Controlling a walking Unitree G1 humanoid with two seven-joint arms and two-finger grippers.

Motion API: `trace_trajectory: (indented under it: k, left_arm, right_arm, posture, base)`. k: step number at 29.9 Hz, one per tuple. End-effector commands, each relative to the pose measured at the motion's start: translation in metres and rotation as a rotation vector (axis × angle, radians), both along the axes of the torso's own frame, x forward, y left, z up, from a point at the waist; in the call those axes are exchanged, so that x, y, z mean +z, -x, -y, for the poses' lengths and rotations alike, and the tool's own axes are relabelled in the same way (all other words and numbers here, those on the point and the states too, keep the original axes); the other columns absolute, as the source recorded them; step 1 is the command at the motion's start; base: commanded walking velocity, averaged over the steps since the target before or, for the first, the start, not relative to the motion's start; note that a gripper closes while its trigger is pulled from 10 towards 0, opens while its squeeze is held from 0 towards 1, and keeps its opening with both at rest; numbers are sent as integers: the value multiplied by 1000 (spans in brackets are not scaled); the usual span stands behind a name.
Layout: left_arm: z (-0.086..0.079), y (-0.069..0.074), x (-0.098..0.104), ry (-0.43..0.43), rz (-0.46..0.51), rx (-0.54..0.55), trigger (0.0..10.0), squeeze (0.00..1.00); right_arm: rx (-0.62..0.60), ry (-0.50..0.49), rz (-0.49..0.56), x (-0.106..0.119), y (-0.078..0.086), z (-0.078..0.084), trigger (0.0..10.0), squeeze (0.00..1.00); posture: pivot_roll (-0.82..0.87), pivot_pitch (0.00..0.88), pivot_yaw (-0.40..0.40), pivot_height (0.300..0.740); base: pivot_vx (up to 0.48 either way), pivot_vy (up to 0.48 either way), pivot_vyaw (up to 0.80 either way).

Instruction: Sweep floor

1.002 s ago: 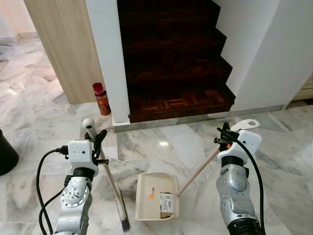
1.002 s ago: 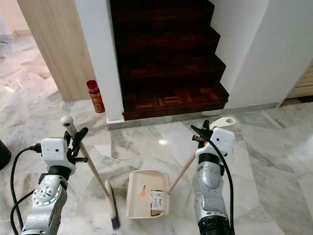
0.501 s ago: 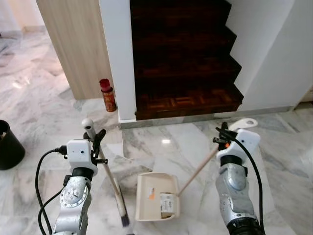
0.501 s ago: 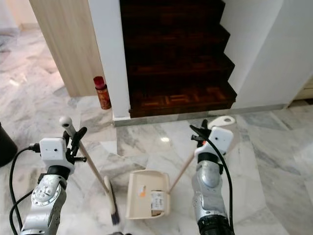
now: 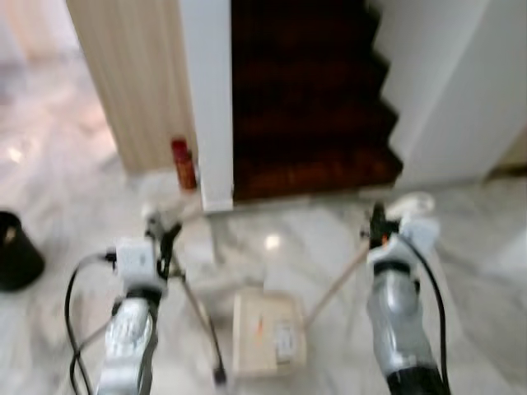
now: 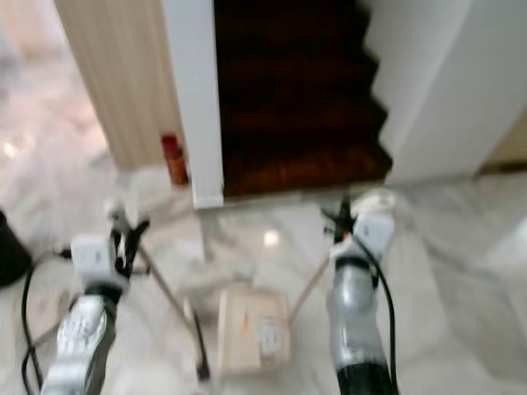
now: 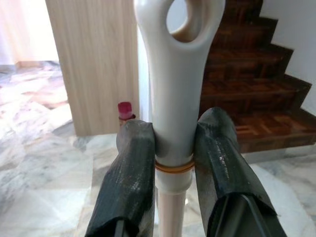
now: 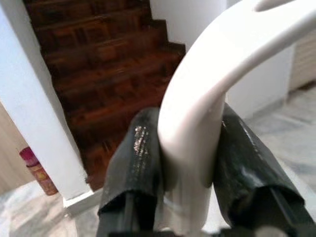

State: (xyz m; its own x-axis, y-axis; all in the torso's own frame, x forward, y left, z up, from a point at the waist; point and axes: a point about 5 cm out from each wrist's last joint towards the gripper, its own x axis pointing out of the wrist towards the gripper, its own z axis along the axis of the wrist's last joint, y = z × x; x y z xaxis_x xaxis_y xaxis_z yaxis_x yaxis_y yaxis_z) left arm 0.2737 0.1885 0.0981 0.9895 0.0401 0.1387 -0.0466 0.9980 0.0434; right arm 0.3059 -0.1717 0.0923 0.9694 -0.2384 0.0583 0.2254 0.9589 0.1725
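Head view is blurry: staircase (image 5: 309,107) ahead, dustpan (image 5: 268,333) on the marble just short of it. My left gripper (image 7: 170,163) is clamped on the broom (image 5: 198,317), whose shaft slants down toward the pan's left side. My right gripper (image 8: 185,163) is clamped on the pan's handle (image 5: 338,284), rising right.

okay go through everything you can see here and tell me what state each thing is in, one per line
Left gripper: shut on the broom handle.
Right gripper: shut on the dustpan handle.
Broom: held slanting, head down by the floor.
Dustpan: low by the marble floor, something small inside.
Red spray can: upright by the white pillar.
Black bin: standing at far left.
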Motion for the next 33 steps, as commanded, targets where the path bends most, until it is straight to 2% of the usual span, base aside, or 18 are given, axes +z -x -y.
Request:
trace_trajectory:
  k: [1, 33]
  left_arm:
    - [0, -3, 13, -1, 56, -3, 10000, 0]
    - [-2, -1, 13, 5, 49, 7, 10000, 0]
  right_arm:
    - [9, 9, 64, 16, -5, 0, 10000, 0]
    - [73, 13, 66, 18, -5, -9, 10000, 0]
  posture:
    - [90, 54, -19, 740]
    - [96, 75, -23, 740]
  base:
    - [0, 304, 0]
    - [0, 301, 0]
